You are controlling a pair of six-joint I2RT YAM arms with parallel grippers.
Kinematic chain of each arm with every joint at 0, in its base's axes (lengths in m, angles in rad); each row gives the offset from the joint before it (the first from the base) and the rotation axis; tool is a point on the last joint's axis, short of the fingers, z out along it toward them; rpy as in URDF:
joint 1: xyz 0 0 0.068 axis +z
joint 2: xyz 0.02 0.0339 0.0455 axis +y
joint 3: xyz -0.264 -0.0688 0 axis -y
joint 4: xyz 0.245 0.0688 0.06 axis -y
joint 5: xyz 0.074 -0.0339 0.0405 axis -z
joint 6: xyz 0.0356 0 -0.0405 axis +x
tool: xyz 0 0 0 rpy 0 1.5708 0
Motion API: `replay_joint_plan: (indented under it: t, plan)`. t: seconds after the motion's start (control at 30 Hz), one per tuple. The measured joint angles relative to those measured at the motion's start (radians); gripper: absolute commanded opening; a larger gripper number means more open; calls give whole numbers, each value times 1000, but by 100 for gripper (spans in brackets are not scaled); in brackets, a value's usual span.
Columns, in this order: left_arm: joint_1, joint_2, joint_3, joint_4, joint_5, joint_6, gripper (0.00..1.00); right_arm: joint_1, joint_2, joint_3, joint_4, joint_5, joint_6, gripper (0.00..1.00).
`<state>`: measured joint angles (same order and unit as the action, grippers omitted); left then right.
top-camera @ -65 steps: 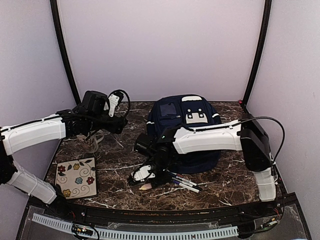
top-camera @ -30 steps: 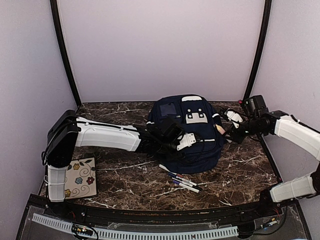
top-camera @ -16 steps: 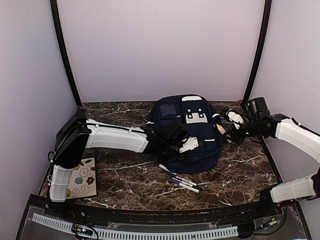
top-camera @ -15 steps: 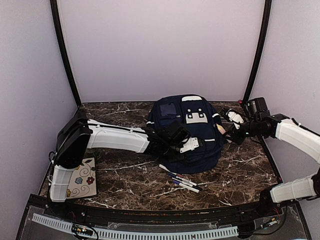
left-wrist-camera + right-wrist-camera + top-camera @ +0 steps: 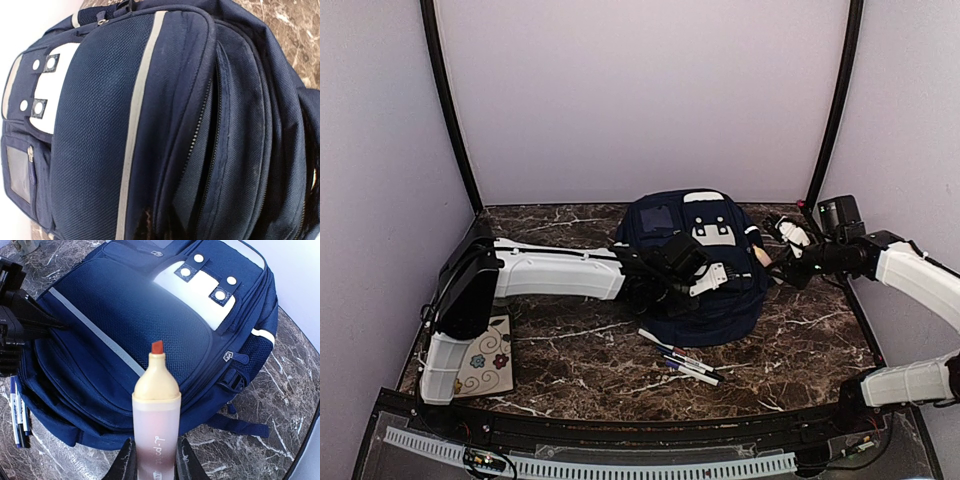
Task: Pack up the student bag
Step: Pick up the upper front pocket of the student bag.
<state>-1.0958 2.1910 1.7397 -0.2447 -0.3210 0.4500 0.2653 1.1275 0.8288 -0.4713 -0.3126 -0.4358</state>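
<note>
- The big navy-blue striped fabric backpack (image 5: 728, 300) lies front-up at the back middle of the dark marble tabletop (image 5: 570, 355).
- Your left gripper (image 5: 713, 278) is pinched together at the front pocket's zip seam. Can't tell if it's actually got the pull.
- Your right gripper (image 5: 154, 462) is clamped on an orange-tipped frosted plastic highlighter (image 5: 156, 405), just right of the bag.
- Looks like the pocket-opening step. You need a gap in that zip first, then feed the highlighter in.

The only lettering I see is a short line of white print running along the frosted barrel of the marker (image 5: 156, 425) held in my right gripper (image 5: 155, 461), just above my fingertips. It is too blurred to read.
</note>
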Motion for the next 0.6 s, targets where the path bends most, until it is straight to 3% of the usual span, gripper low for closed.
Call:
replay_joint_plan:
  t: [0.37,0.6]
  plan:
    - [14,-45,1,-14,47,-37,0,0,-23,0,-18,-60,-35,17]
    - [52,-84,24,-15,93,-80,0,13,-60,46,-166,-179,-141,17]
